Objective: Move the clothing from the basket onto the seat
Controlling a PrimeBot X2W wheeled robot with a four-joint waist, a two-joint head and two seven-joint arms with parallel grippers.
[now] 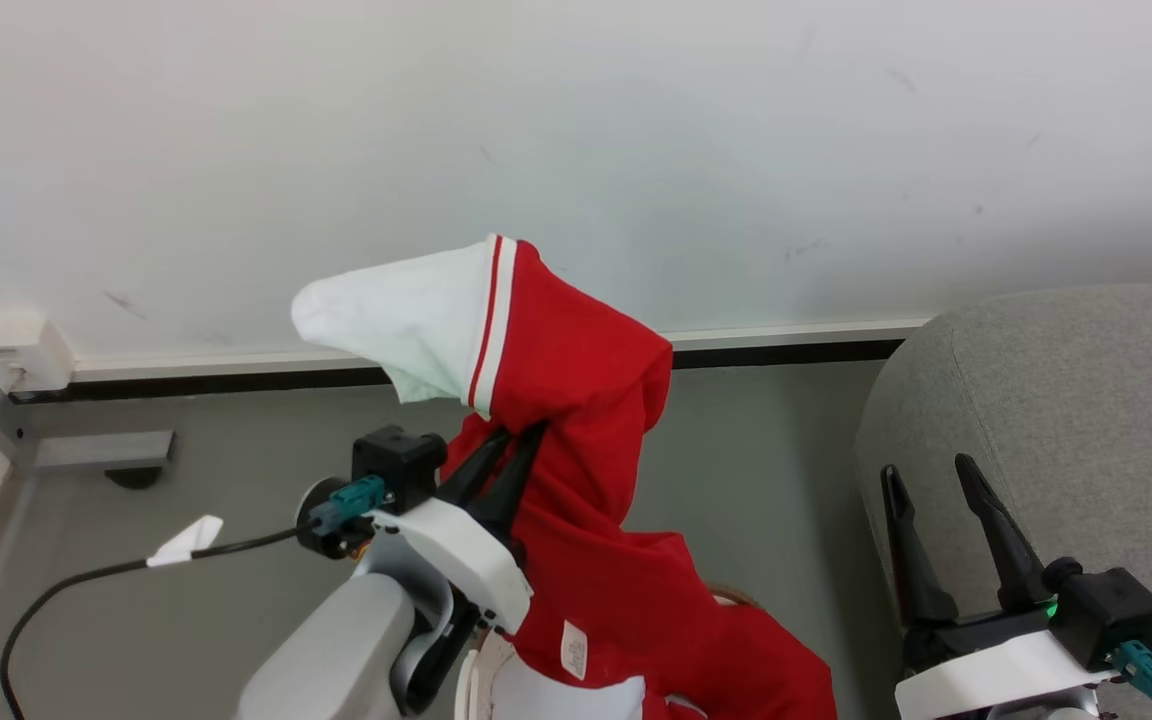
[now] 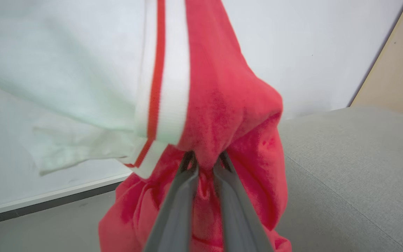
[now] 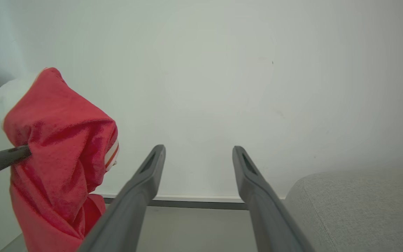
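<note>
A: Left gripper (image 1: 519, 440)?
B: Fingers pinched shut on the red clothing (image 1: 576, 400), centre frame, held up in front of the wall (image 1: 736, 150). White sleeve (image 1: 386, 320) points upper left.
A: Right gripper (image 1: 924, 470)?
B: Fingers spread, holding nothing. Lower right, over the grey seat (image 1: 1066, 400) edge. Clothing hangs left of the seat.

From the head we look down at the floor (image 1: 756, 480). Our wrist cameras face the wall (image 3: 222, 70). All three share the clothing (image 1: 586, 400).
</note>
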